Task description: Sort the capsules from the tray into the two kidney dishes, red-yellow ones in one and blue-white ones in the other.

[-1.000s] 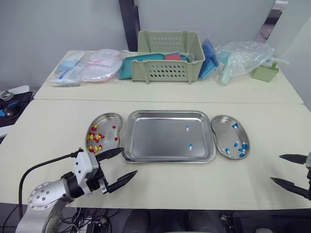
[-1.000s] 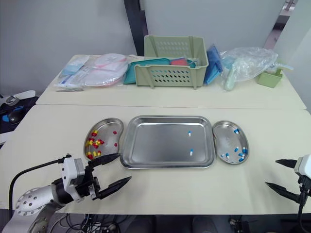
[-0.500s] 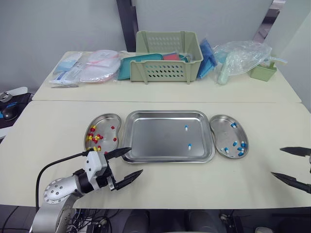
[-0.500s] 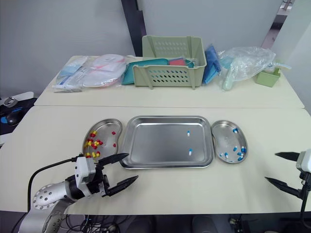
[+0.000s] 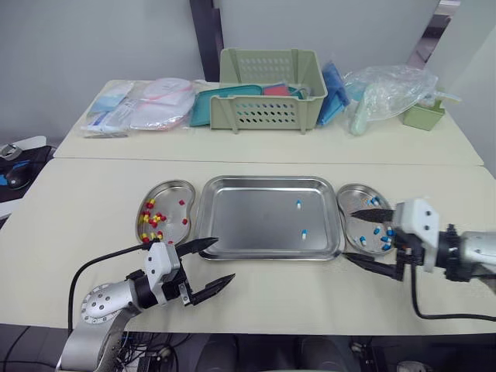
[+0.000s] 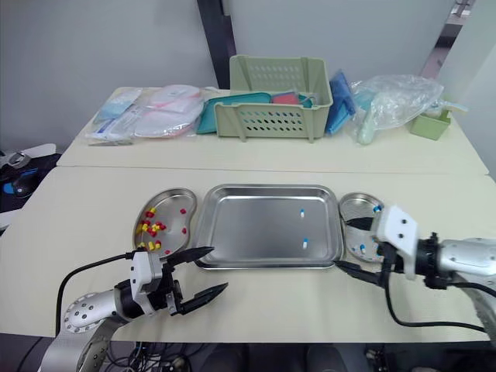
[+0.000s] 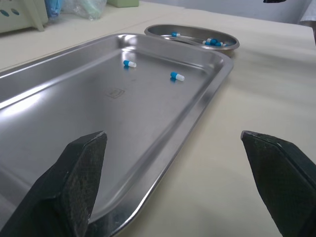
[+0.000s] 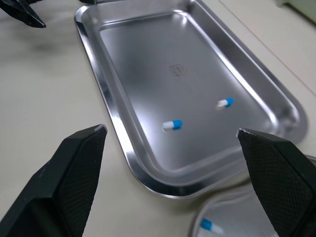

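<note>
Pale cream table (image 5: 77, 209) up front, and a second one behind it carrying a green basket (image 5: 267, 101), sealed packets (image 5: 143, 108) and a crumpled plastic bag (image 5: 387, 89). At the middle of the near table, a shiny rectangular steel tray (image 5: 248, 232), nearly bare. Inside it, toward the right side, just two blue-white capsules (image 5: 304, 232), small and half blue, half white, one farther back and one nearer the front, clearly apart from each other. Just beside the tray's left edge, a steel kidney dish (image 5: 172, 188) holding a loose cluster of red-yellow capsules (image 5: 151, 221). Just beside the right edge, the other kidney dish (image 5: 356, 190), with a blue-white batch (image 5: 377, 230) scattered mostly toward its front right. Left hand (image 5: 223, 260) low over the table by the tray's front left corner, black fingers spread wide apart, gripping nothing. Right hand (image 5: 349, 235) near the tray's front right corner, over the edge of the right dish, fingers likewise spread and empty, tips pointing toward the tray.
</note>
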`<state>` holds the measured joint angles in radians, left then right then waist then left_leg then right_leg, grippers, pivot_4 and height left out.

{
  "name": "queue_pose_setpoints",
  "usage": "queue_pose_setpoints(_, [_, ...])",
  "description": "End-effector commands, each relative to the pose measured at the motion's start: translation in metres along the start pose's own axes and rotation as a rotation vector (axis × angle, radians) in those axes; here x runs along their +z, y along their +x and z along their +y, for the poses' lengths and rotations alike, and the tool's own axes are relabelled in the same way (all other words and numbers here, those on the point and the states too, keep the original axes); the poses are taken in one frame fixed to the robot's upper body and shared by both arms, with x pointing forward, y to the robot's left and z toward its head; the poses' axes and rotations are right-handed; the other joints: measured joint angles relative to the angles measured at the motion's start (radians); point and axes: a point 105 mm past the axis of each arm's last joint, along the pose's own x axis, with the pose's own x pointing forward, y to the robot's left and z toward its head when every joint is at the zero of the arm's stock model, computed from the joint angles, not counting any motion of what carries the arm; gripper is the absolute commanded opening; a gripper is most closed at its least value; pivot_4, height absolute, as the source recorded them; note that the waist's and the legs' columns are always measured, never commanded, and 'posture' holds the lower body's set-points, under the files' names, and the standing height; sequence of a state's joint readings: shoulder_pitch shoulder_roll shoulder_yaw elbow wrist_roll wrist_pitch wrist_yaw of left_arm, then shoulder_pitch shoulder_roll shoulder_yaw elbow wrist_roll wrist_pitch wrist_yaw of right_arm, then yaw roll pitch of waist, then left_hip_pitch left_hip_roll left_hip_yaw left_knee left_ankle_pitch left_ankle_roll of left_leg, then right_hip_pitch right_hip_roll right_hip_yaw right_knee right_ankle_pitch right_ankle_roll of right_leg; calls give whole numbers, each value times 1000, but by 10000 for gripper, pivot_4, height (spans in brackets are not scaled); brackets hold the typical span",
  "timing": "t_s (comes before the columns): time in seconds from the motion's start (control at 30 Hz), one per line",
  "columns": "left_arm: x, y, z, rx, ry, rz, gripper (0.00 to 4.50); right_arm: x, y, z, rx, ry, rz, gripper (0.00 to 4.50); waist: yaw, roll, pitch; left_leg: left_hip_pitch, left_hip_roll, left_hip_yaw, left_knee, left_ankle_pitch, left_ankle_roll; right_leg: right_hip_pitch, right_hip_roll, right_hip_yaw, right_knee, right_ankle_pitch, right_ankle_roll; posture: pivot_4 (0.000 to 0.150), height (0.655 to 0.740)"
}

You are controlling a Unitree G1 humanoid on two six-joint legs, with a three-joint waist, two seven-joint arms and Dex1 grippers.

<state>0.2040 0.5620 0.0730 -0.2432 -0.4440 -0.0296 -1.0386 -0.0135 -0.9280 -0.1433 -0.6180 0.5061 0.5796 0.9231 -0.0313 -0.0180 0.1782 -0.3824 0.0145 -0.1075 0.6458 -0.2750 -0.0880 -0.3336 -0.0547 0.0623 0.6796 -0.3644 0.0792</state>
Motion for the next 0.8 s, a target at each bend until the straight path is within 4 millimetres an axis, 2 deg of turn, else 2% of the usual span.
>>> queue_pose_setpoints(0.03, [9,5,-6,-21,25,-28,45000,1,15,-2,-17,-22,-2,40885,0,0,0,0,0,0,0,0,0,0,0,0,0,0,0,1500,7400])
queue_pose_setpoints(0.07, [9,5,-6,-22,24,-28,45000,1,21,-3,-23,-27,-2,39068,0,0,0,0,0,0,0,0,0,0,0,0,0,0,0,1500,7400])
queue_pose_setpoints(0.2, [10,6,-7,-28,23,-29,45000,-2,44,-2,-28,-11,27,25425,0,0,0,0,0,-1,0,0,0,-1,0,0,1,0,0,1500,7400])
queue_pose_setpoints(0.47, [11,8,-10,-38,26,-31,45000,-9,76,-4,-80,1,86,25425,-1,0,0,0,0,-1,0,0,0,-1,0,0,1,0,0,1500,7400])
queue_pose_setpoints(0.8, [10,11,-9,-51,18,-31,45000,-22,94,-15,-32,1,140,25425,-1,0,0,0,0,-1,0,0,0,-2,0,0,1,0,0,1500,7400])
